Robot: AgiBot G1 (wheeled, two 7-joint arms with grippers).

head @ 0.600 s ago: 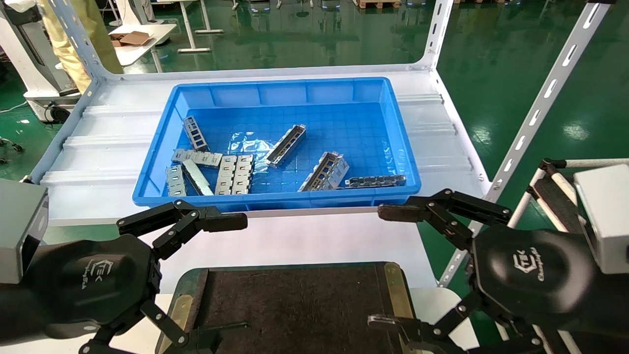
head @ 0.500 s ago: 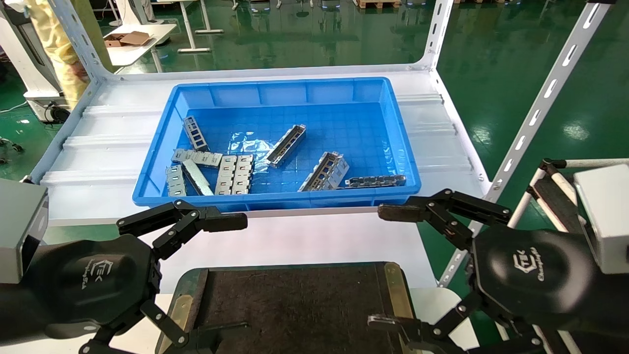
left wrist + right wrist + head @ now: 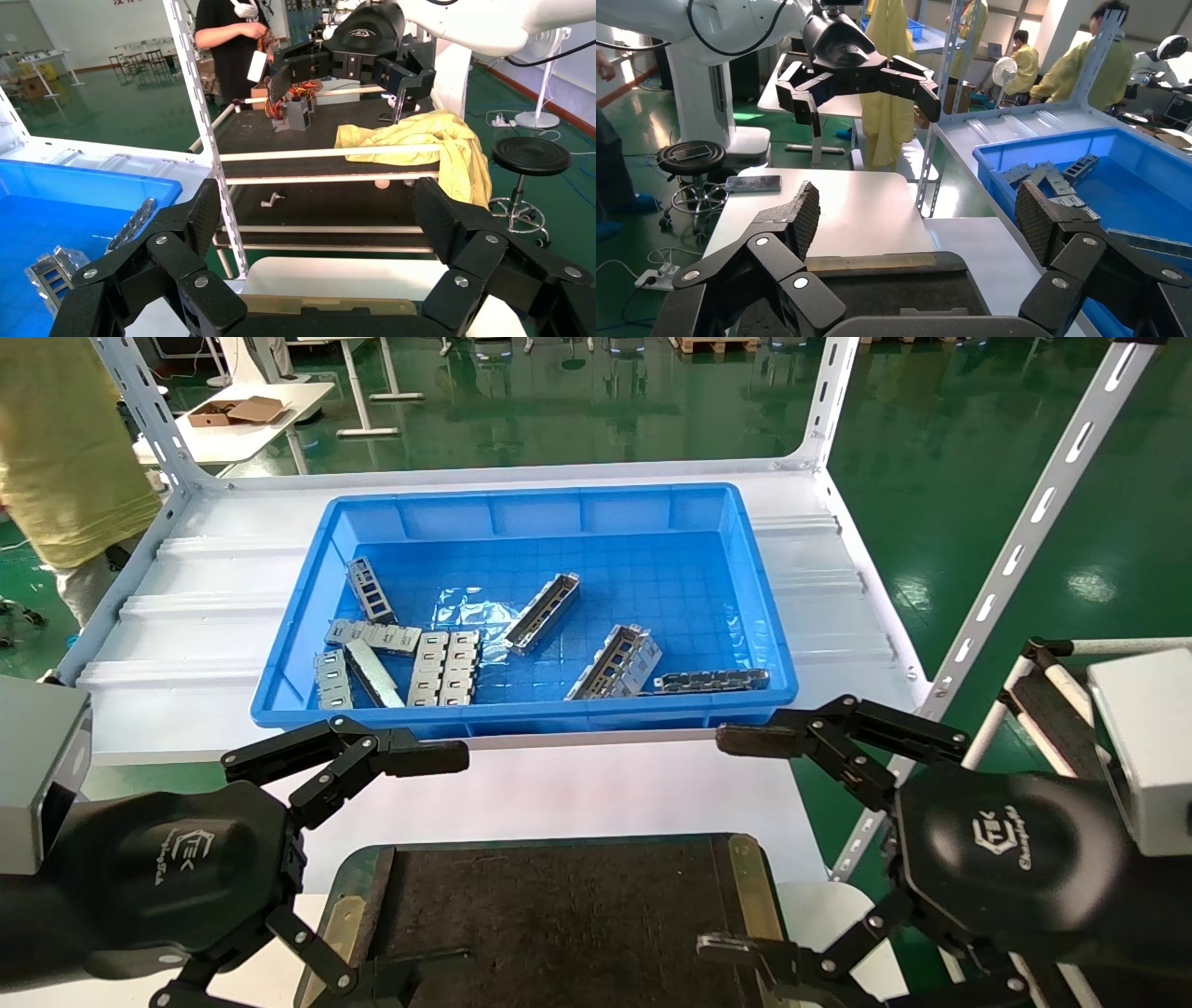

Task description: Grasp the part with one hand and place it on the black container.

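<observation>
Several metal parts lie in the blue bin [image 3: 521,512]. One narrow silver-grey channel part [image 3: 543,612] with a row of cut-outs lies slanted near the bin's middle. The black container [image 3: 559,915], a flat tray with a brass strip [image 3: 751,887], sits at the near table edge with nothing on it. My left gripper [image 3: 433,859] hovers open over the tray's left side, and my right gripper [image 3: 736,845] hovers open over its right side. Both are empty and short of the bin. The left wrist view shows open fingers [image 3: 204,210] above the tray edge [image 3: 323,305]; the right wrist view shows the same [image 3: 919,210].
Wider flat plates [image 3: 445,668] lie at the bin's front left and a thin dark strip [image 3: 711,680] at its front right. White slotted rack posts [image 3: 1024,533] stand at the right. A person in yellow [image 3: 65,477] stands at the far left.
The person in yellow has moved further into view at the top left. Neither arm nor any part has moved.
</observation>
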